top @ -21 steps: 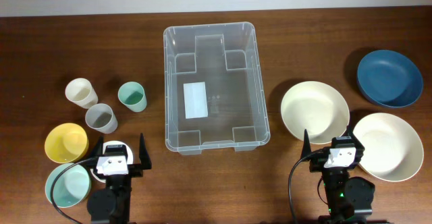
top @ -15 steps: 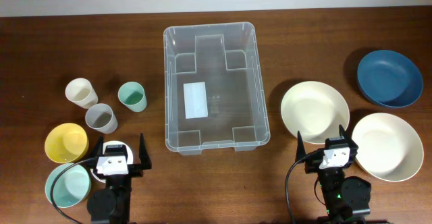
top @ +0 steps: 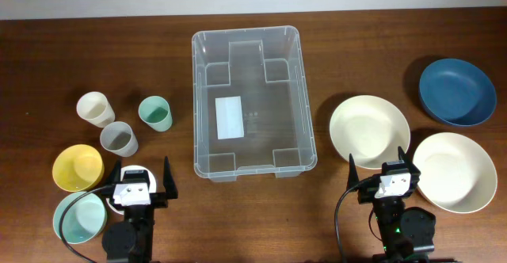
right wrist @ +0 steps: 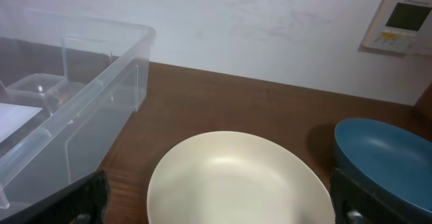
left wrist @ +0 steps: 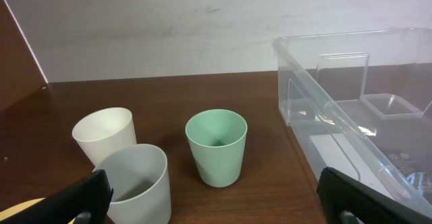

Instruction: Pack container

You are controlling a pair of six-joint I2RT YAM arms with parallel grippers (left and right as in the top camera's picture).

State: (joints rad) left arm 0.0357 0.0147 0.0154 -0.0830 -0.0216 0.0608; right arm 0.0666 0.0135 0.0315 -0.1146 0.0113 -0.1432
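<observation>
The clear container (top: 250, 104) stands in the middle of the table with only a white label on its base; it also shows in the left wrist view (left wrist: 358, 102) and the right wrist view (right wrist: 61, 109). My left gripper (top: 141, 177) is open near the front left, in front of a grey cup (top: 118, 139), a green cup (top: 155, 112) and a white cup (top: 94, 108). My right gripper (top: 379, 165) is open at the near edge of a cream bowl (top: 368, 131), which shows at the lower middle of the right wrist view (right wrist: 233, 180).
A yellow bowl (top: 77, 168) and a light green bowl (top: 78, 218) sit at the front left. A second cream bowl (top: 455, 172) and a dark blue bowl (top: 457, 92) lie at the right. A wall panel (right wrist: 403, 23) hangs behind.
My right gripper has moved a little left towards the cream bowl. The left arm and all objects have not moved.
</observation>
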